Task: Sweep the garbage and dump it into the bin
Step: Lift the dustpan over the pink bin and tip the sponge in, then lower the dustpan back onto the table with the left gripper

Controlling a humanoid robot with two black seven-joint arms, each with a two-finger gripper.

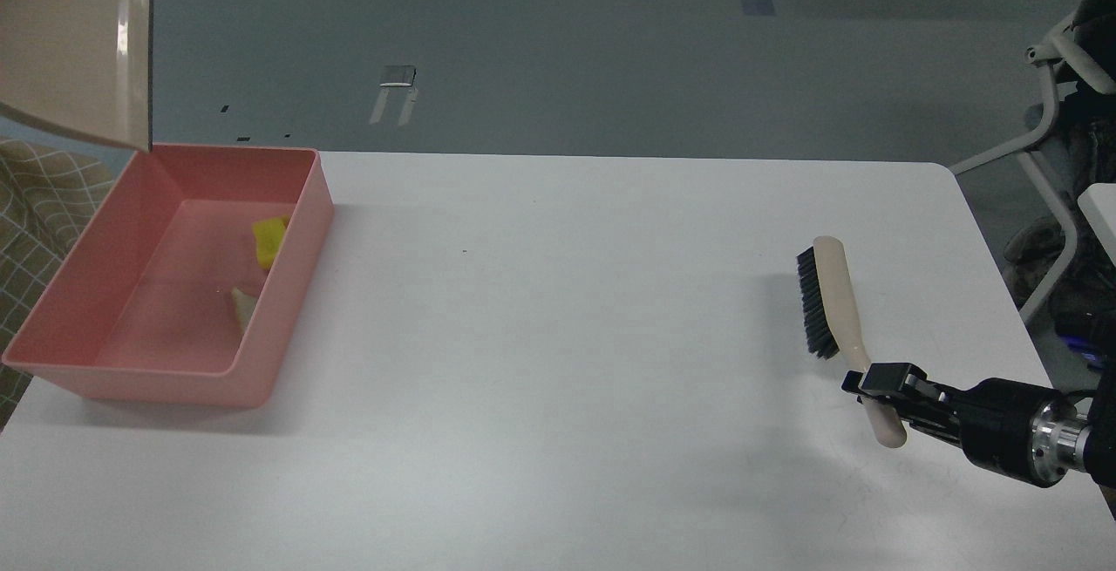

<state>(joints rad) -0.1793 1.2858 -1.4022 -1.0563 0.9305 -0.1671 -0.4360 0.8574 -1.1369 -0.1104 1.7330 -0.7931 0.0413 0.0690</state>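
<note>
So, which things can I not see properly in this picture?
- Left gripper: outside the head view; only the dustpan shows, cut by the top and left edges, so what holds it is hidden.
- Sponge and bread slice: partly hidden by the right wall of the bin.
- Right gripper: closed on the brush handle, which it partly covers.
- Brush bristles: too dark for detail.

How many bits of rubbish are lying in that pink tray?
2. A yellow sponge piece lies by the right wall of the pink plastic tray, toward the back; a whitish-tan triangular slice lies nearer the front. That wall may hide more.
</note>
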